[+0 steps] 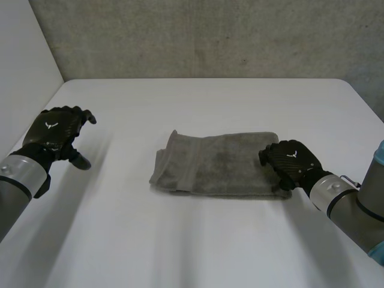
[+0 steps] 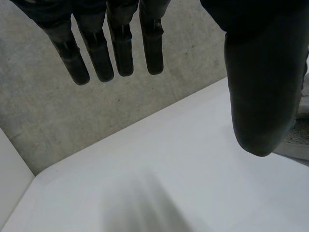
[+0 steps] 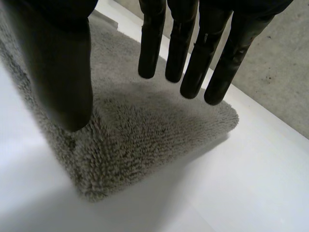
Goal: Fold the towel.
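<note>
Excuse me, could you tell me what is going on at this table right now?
A two-armed robot is folding a grey towel, which lies folded over in the middle of the white table. The right hand is at the towel's right end, fingers bent, not gripping it. The left hand is open, off to the left, apart from the towel.

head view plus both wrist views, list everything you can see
towel: one, grey, looks folded in layers, on the middle of the table
table: one, white, under everything
wall: one, grey concrete, behind the table
panel: one, white, along the table's left side
left hand: one, black, fingers curved, above the table's left part, apart from the towel
right hand: one, black, fingers bent, over the towel's right end
</note>
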Controlling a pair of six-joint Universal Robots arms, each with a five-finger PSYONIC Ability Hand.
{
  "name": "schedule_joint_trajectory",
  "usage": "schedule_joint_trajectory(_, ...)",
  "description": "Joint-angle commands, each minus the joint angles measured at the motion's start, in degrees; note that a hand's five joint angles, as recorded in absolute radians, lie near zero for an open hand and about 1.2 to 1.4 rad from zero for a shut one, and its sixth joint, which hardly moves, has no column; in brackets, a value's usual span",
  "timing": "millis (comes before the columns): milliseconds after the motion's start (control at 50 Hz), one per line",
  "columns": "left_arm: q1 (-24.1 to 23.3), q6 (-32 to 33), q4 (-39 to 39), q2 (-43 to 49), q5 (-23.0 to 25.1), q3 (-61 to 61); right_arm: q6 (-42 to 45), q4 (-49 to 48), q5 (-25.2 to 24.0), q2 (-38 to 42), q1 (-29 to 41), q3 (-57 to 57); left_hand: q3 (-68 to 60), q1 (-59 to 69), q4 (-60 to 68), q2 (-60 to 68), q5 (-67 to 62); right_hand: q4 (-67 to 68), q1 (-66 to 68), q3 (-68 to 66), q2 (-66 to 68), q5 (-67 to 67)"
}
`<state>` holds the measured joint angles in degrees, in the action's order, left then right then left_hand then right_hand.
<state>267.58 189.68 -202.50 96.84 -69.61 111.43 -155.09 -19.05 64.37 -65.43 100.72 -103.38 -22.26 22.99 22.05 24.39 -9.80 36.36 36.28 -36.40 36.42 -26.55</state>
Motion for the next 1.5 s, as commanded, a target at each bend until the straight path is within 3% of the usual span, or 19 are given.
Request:
schedule_joint_trajectory(20,-0.5,0.0,0.0,-0.1,-0.1,0.2,0.4,-0.5,0.9,1.7,-0.3,0.6,3.5,-4.2,-3.3,-5.6,1.0,4.2,4.2,-4.1,4.1,-4.0)
schedule_joint_trajectory(200,-1.1,0.0,0.0,-0.7,-0.1,0.2,0.6,1.6,1.3,1.2,-3.6,-0.7,4.1,-4.9,-3.9,-6.3,1.7,0.8,0.9,-0.8,0.7,-0.6)
schedule_joint_trajectory(280,-1.2,0.0,0.0,-0.7,-0.1,0.2,0.7,4.5,0.6,0.4,-4.7,-1.6,4.1,-4.9,-3.9,-6.3,1.7,-6.9,-6.8,7.0,-7.0,7.1)
schedule_joint_trajectory(460,-2.1,0.0,0.0,-0.7,-0.2,0.2,0.7,4.8,-0.4,-0.3,-5.4,-3.8,4.1,-4.9,-3.9,-6.3,1.7,-6.1,-6.0,6.1,-6.2,6.3)
schedule_joint_trajectory(520,-2.1,-0.1,0.0,-0.7,-0.2,0.3,0.8,4.5,-1.2,0.1,-5.4,-3.4,4.1,-4.9,-3.9,-6.3,1.7,-3.2,-3.2,3.3,-3.3,3.4)
schedule_joint_trajectory(580,-2.3,-0.1,0.0,-0.8,-0.2,0.4,0.8,3.7,-1.9,0.5,-5.3,-3.0,4.1,-4.9,-3.9,-6.3,1.7,8.5,8.6,-8.5,8.5,-8.4)
schedule_joint_trajectory(600,-2.3,-0.1,0.0,-0.8,-0.2,0.4,0.7,3.1,-2.0,0.5,-5.3,-2.9,4.1,-4.9,-3.9,-6.3,1.7,18.5,18.6,-18.5,18.5,-18.3)
schedule_joint_trajectory(620,-2.3,-0.1,0.0,-0.7,-0.2,0.4,0.7,3.1,-2.0,0.5,-5.3,-2.9,4.1,-4.9,-3.9,-6.3,1.7,18.6,18.7,-18.6,18.6,-18.4)
schedule_joint_trajectory(660,-2.3,0.0,0.0,-0.8,-0.2,0.4,0.7,2.8,-1.9,0.0,-5.3,-2.8,4.1,-4.9,-3.9,-6.3,1.7,37.4,37.5,-37.4,37.3,-37.2)
schedule_joint_trajectory(700,-2.3,0.0,0.0,-0.7,-0.1,0.4,0.6,2.8,-1.9,-0.1,-5.4,-2.8,4.1,-4.9,-3.9,-6.3,1.7,43.6,43.7,-43.5,43.5,-43.4)
schedule_joint_trajectory(900,-2.2,-0.1,0.0,-0.9,-0.1,0.3,0.9,4.5,-1.9,-4.8,-6.9,-1.2,4.1,-4.9,-3.9,-6.3,1.7,43.6,43.7,-43.6,43.6,-43.4)
schedule_joint_trajectory(1060,-2.1,0.0,0.0,-1.1,-0.2,0.2,7.6,14.7,-1.6,-9.8,-5.7,7.6,4.6,-5.4,-4.4,-6.8,2.2,43.6,43.7,-43.6,43.6,-43.4)
schedule_joint_trajectory(1160,-2.1,-0.4,0.1,-1.9,-0.3,-0.9,9.4,22.4,-0.8,-7.5,3.6,17.5,5.3,-6.0,-5.1,-7.4,2.9,43.6,43.7,-43.6,43.6,-43.4)
schedule_joint_trajectory(1200,-2.1,-0.7,0.0,-2.3,-0.3,-1.4,9.1,25.9,-0.7,-2.1,11.7,24.5,5.3,-6.0,-5.1,-7.4,2.9,43.6,43.7,-43.6,43.6,-43.4)
schedule_joint_trajectory(1260,-2.3,-2.1,0.1,-2.8,-0.4,-2.7,9.2,28.1,0.3,3.4,17.8,30.1,5.6,-6.4,-5.4,-7.8,3.2,43.6,43.7,-43.6,43.6,-43.4)
schedule_joint_trajectory(1420,-3.7,-8.3,0.1,-3.5,-0.5,-5.7,9.1,27.9,5.8,16.4,28.2,38.6,7.5,-8.2,-7.3,-9.6,5.0,43.6,43.7,-43.6,43.6,-43.4)
schedule_joint_trajectory(1500,-5.5,-12.0,0.1,-2.7,-0.6,-7.8,8.8,26.4,7.5,18.6,29.6,39.5,8.3,-9.1,-8.1,-10.5,5.9,43.6,43.7,-43.6,43.6,-43.4)
